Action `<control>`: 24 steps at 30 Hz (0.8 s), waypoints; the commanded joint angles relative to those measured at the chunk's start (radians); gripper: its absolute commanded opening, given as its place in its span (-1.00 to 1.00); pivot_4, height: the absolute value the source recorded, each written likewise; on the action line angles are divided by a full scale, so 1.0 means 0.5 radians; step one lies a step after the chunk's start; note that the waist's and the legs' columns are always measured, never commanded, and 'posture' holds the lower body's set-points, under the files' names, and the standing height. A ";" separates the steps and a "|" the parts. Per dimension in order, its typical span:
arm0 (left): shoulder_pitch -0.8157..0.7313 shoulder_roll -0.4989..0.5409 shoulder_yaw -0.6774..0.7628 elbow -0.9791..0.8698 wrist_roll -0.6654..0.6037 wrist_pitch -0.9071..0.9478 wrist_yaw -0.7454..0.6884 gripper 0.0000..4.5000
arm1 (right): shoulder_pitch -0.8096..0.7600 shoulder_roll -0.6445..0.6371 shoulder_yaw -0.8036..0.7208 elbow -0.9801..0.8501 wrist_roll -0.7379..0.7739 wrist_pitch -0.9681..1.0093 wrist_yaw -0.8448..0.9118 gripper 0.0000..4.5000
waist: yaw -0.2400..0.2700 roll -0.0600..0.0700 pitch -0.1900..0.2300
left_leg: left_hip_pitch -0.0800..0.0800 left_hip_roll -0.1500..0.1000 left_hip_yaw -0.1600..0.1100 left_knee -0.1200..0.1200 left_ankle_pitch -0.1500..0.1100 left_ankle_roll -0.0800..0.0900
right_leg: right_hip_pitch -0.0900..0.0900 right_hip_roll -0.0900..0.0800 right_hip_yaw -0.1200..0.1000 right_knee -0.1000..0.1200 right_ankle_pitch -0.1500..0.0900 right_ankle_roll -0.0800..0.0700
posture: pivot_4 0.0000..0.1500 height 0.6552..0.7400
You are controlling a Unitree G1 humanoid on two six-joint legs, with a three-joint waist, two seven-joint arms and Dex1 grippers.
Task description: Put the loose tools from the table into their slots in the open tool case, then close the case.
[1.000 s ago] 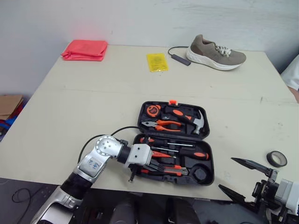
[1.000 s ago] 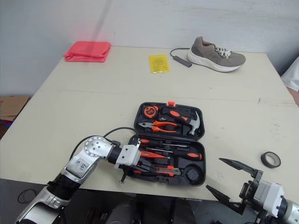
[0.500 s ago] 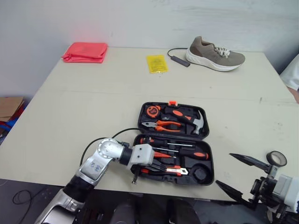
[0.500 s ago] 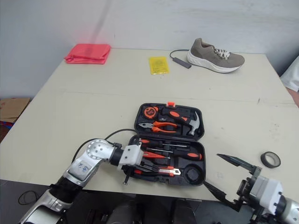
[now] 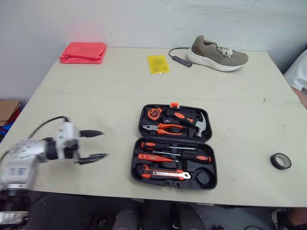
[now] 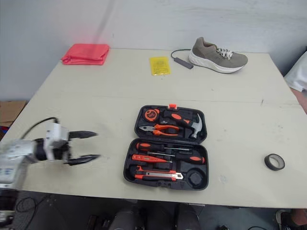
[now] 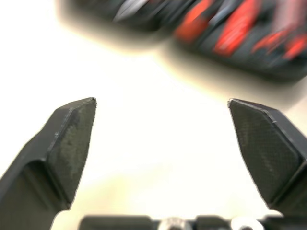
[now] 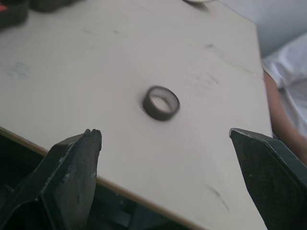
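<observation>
The open black tool case (image 5: 134,168) lies at the middle front of the table. Its lid holds a hammer (image 5: 201,125), pliers (image 5: 165,128) and a tape measure (image 5: 154,113). Its base holds screwdrivers (image 5: 192,158) and a utility knife (image 5: 165,175), beside a round bare slot (image 5: 204,177). My left gripper (image 5: 103,143) hovers left of the case, open and empty, pointing at it. A black tape roll (image 5: 280,161) lies loose at the right. In the right wrist view my right gripper (image 8: 164,133) stands open at the table's front edge, the tape roll (image 8: 161,102) ahead of it.
A grey shoe (image 5: 217,48), a black cable (image 5: 180,59), a yellow packet (image 5: 157,63) and a folded red cloth (image 5: 83,51) lie along the far side. A person's white sleeve (image 5: 298,72) shows at the right edge. A cardboard box (image 5: 7,108) sits on the floor at the left.
My left gripper has opened and swung left, away from the case's front corner, leaving the utility knife in the case. My right arm has pulled back from the table's front right.
</observation>
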 commanded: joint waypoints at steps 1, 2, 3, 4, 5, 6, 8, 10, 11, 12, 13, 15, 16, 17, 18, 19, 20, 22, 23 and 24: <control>-0.055 0.186 0.230 0.482 0.064 -0.236 0.016 0.99 | 0.078 0.053 -0.128 0.127 0.006 -0.077 -0.081 1.00 | -0.014 0.000 0.000 | 0.001 0.000 -0.001 0.000 -0.004 -0.006 | 0.000 -0.001 0.000 0.000 0.000 0.000 | 1.00 1.00; -0.083 0.208 0.235 0.590 0.079 -0.275 0.013 0.99 | 0.085 0.063 -0.132 0.161 0.002 -0.075 -0.108 1.00 | -0.021 0.001 0.000 | 0.000 0.000 -0.001 -0.001 -0.005 -0.009 | -0.001 -0.002 0.000 0.000 0.000 0.000 | 1.00 1.00; -0.111 0.214 0.234 0.658 0.092 -0.303 0.008 0.99 | 0.088 0.066 -0.133 0.182 0.001 -0.075 -0.125 1.00 | -0.020 0.001 0.000 | 0.001 -0.001 -0.001 -0.002 -0.005 -0.009 | 0.000 -0.004 0.001 -0.001 0.000 0.000 | 1.00 1.00; -0.149 0.209 0.232 0.716 0.102 -0.330 0.013 0.99 | 0.089 0.072 -0.139 0.196 0.026 -0.048 -0.148 1.00 | -0.021 0.002 0.000 | 0.001 -0.002 -0.002 -0.003 -0.005 -0.009 | 0.000 -0.006 0.000 -0.002 0.000 0.000 | 1.00 1.00; -0.184 0.202 0.228 0.757 0.109 -0.349 0.013 0.99 | 0.088 0.080 -0.144 0.204 0.049 -0.023 -0.173 1.00 | -0.019 0.003 0.000 | 0.001 -0.003 -0.002 -0.003 -0.006 -0.009 | 0.000 -0.008 0.001 -0.003 0.001 0.001 | 1.00 1.00; -0.218 0.188 0.220 0.772 0.105 -0.333 0.009 0.99 | 0.090 0.090 -0.144 0.203 0.073 0.006 -0.192 1.00 | -0.019 0.003 0.000 | 0.001 -0.004 -0.002 -0.003 -0.006 -0.009 | 0.000 -0.009 0.001 -0.003 0.001 0.002 | 1.00 1.00; -0.250 0.139 0.203 0.690 0.062 -0.255 -0.012 0.99 | 0.105 0.125 -0.121 0.172 0.078 0.021 -0.216 1.00 | -0.019 0.001 0.000 | 0.000 -0.003 -0.003 -0.004 -0.006 -0.010 | 0.000 -0.009 0.001 -0.003 0.001 0.002 | 1.00 1.00; -0.254 0.070 0.198 0.539 0.009 -0.168 -0.009 0.99 | 0.110 0.153 -0.084 0.069 0.083 0.040 -0.234 1.00 | -0.022 0.002 0.000 | 0.000 -0.004 -0.003 -0.009 -0.004 -0.012 | 0.000 -0.009 0.001 -0.003 0.001 0.002 | 1.00 1.00; -0.244 0.028 0.181 0.420 -0.016 -0.119 -0.001 0.99 | 0.097 0.152 -0.070 -0.011 0.105 0.079 -0.259 1.00 | -0.024 0.002 0.000 | 0.001 -0.004 -0.003 -0.011 -0.003 -0.014 | -0.001 -0.009 0.001 -0.003 0.001 0.001 | 1.00 1.00; -0.230 -0.012 0.147 0.282 -0.036 -0.071 -0.003 0.99 | 0.073 0.144 -0.050 -0.102 0.118 0.110 -0.284 1.00 | -0.026 0.003 0.000 | 0.001 -0.004 -0.003 -0.013 -0.002 -0.015 | -0.001 -0.009 0.001 -0.003 0.000 0.001 | 1.00 1.00; -0.229 -0.051 0.110 0.152 -0.049 -0.027 0.005 0.99 | 0.055 0.131 -0.022 -0.200 0.135 0.161 -0.312 1.00 | -0.029 0.003 0.001 | 0.001 -0.004 -0.003 -0.014 -0.001 -0.016 | -0.001 -0.009 0.001 -0.002 0.000 0.000 | 1.00 1.00; -0.264 -0.126 0.052 -0.063 -0.082 0.073 0.037 0.99 | 0.033 0.101 0.049 -0.391 0.151 0.264 -0.351 1.00 | -0.039 0.001 0.000 | 0.001 -0.004 -0.002 -0.014 0.000 -0.016 | -0.002 -0.009 0.002 -0.001 0.000 0.001 | 1.00 1.00; -0.305 -0.169 0.015 -0.161 -0.101 0.126 0.063 0.99 | 0.022 0.072 0.094 -0.493 0.154 0.323 -0.367 1.00 | -0.040 0.002 0.000 | 0.002 -0.003 -0.002 -0.014 0.000 -0.017 | -0.001 -0.007 0.003 -0.001 0.000 0.000 | 1.00 1.00; -0.334 -0.200 -0.015 -0.243 -0.120 0.176 0.077 0.99 | 0.017 0.045 0.125 -0.576 0.159 0.387 -0.391 1.00 | -0.040 0.002 0.000 | 0.003 -0.003 -0.001 -0.014 0.000 -0.017 | -0.001 -0.007 0.003 -0.001 0.000 0.000 | 1.00 1.00; -0.361 -0.234 -0.060 -0.341 -0.142 0.230 0.082 0.99 | 0.011 -0.002 0.158 -0.665 0.166 0.471 -0.425 1.00 | -0.037 0.002 0.000 | 0.003 -0.003 0.000 -0.015 0.001 -0.016 | -0.001 -0.006 0.003 0.000 0.000 0.000 | 1.00 1.00; -0.383 -0.268 -0.103 -0.433 -0.156 0.272 0.091 0.99 | 0.004 -0.050 0.183 -0.751 0.177 0.526 -0.423 1.00 | -0.036 0.002 0.000 | 0.002 -0.004 0.000 -0.014 0.002 -0.017 | -0.001 -0.005 0.003 0.000 0.000 0.001 | 1.00 1.00; -0.403 -0.302 -0.155 -0.534 -0.175 0.310 0.090 0.99 | 0.020 -0.121 0.202 -0.830 0.163 0.635 -0.459 1.00 | -0.032 0.003 0.000 | 0.002 -0.004 0.001 -0.015 0.004 -0.020 | -0.001 -0.003 0.003 0.000 0.000 0.001 | 1.00 1.00; -0.439 -0.365 -0.238 -0.683 -0.199 0.350 0.080 0.99 | 0.063 -0.277 0.210 -0.943 0.046 0.854 -0.556 1.00 | -0.024 0.003 0.000 | 0.002 -0.005 0.003 -0.015 0.011 -0.014 | -0.001 -0.002 0.003 0.000 0.001 0.001 | 1.00 1.00; -0.452 -0.391 -0.279 -0.755 -0.219 0.385 0.071 0.99 | 0.081 -0.352 0.214 -0.986 0.011 0.931 -0.548 1.00 | -0.020 0.003 0.000 | 0.002 -0.006 0.004 -0.014 0.012 -0.014 | -0.002 -0.002 0.003 0.000 0.001 0.002 | 1.00 1.00; -0.470 -0.426 -0.322 -0.830 -0.245 0.427 0.071 0.99 | 0.095 -0.434 0.211 -1.026 -0.019 1.040 -0.566 1.00 | -0.018 0.002 0.001 | 0.002 -0.007 0.005 -0.014 0.013 -0.014 | -0.001 -0.002 0.004 0.000 0.001 0.002 | 1.00 1.00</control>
